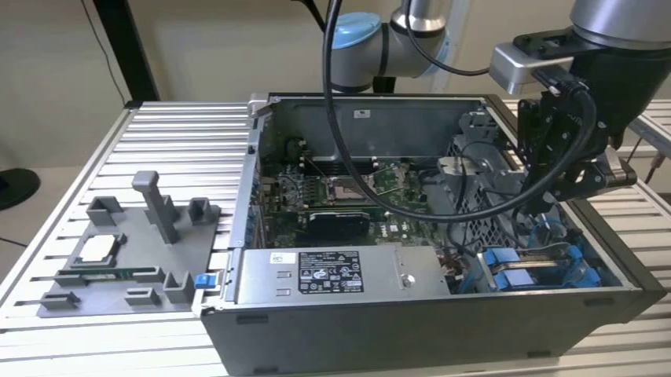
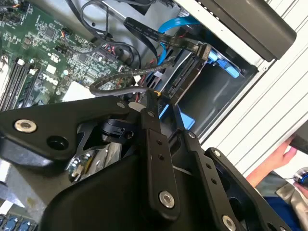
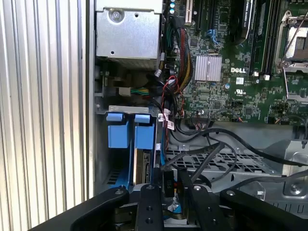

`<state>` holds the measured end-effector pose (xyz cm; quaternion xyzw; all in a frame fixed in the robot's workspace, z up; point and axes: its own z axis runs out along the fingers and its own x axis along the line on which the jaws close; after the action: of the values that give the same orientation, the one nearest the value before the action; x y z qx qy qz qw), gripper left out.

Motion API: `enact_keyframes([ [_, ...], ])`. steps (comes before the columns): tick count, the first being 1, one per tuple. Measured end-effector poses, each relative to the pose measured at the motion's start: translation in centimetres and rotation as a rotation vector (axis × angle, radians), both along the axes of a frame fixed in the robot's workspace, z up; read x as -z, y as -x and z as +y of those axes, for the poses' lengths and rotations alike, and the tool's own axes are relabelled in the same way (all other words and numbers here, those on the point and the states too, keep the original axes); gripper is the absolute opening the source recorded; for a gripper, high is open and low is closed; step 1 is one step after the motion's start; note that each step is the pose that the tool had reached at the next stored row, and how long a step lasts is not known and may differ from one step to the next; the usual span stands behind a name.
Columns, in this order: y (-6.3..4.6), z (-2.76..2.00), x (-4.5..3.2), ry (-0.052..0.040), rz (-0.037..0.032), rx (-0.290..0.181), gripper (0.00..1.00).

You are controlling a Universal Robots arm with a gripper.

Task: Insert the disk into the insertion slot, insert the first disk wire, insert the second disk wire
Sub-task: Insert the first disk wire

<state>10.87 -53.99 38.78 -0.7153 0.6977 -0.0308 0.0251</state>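
My gripper [image 1: 566, 187] reaches down into the open computer case at the exterior view's right, over the grey drive cage [image 3: 231, 161]. In both wrist views its fingers [image 3: 149, 199] are shut on a black connector [image 3: 169, 185] of a disk wire, whose grey cable [image 2: 115, 84] curls off towards the motherboard. Just beyond the fingertips the disk [image 3: 139, 168] sits edge-on in its blue frame inside the insertion slot [image 3: 110, 168], below two blue tabs [image 3: 119, 131]. The gripper [image 2: 163, 103] is close to the disk's end. A blue cable [image 2: 175, 23] runs to another black connector [image 2: 203, 50].
The green motherboard [image 1: 335, 188] fills the case floor, and the silver labelled power supply [image 1: 325, 271] lies along the front wall. Loose black cables [image 3: 216, 149] cross the cage. A grey fixture [image 1: 126, 251] rests on the ribbed table. A person's hand [image 2: 278, 159] is outside the case.
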Motion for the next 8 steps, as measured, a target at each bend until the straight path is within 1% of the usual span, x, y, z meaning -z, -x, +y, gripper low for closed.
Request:
enact_keyframes([
  [2,0.00,0.00,0.00,0.0000,0.0000,-0.001,1.00],
  [3,0.00,-0.01,0.00,-0.0016,-0.0001,-0.001,1.00],
  [5,0.01,-0.01,0.02,-0.0109,0.0000,-0.001,1.00],
  [7,0.00,0.00,0.02,-0.0244,-0.0001,-0.001,1.00],
  [8,0.00,0.00,0.02,-0.0250,-0.0001,-0.001,1.00],
])
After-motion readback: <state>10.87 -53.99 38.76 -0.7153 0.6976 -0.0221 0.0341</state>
